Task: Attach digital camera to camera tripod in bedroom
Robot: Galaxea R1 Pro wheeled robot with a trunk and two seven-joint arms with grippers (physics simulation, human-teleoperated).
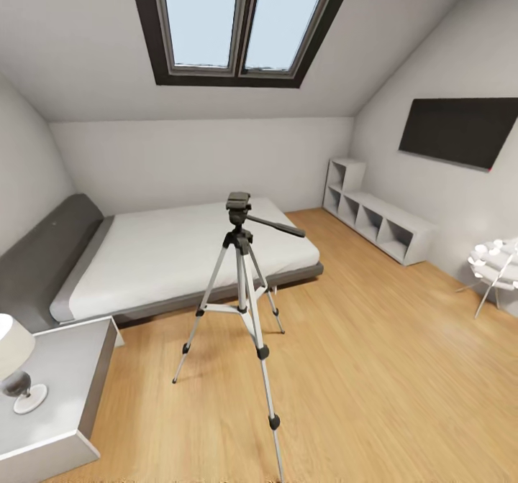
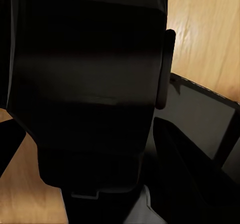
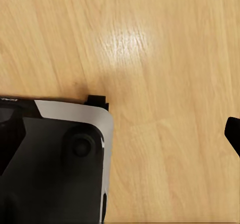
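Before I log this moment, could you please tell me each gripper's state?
Left gripper: holding the digital camera, which fills its wrist view.
Right gripper: open and empty.

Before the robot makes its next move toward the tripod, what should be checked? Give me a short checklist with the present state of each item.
1. Camera tripod in sight, standing upright on the wood floor: ok.
2. Pan head on top is bare, ready for mounting: ok.
3. Digital camera located or held: ok; the left gripper holds it.
4. Floor between robot and tripod free: ok.
5. Nightstand with lamp is close on the left: not ok, keep away.
6. Gripper states: left holding the camera, right open and empty.
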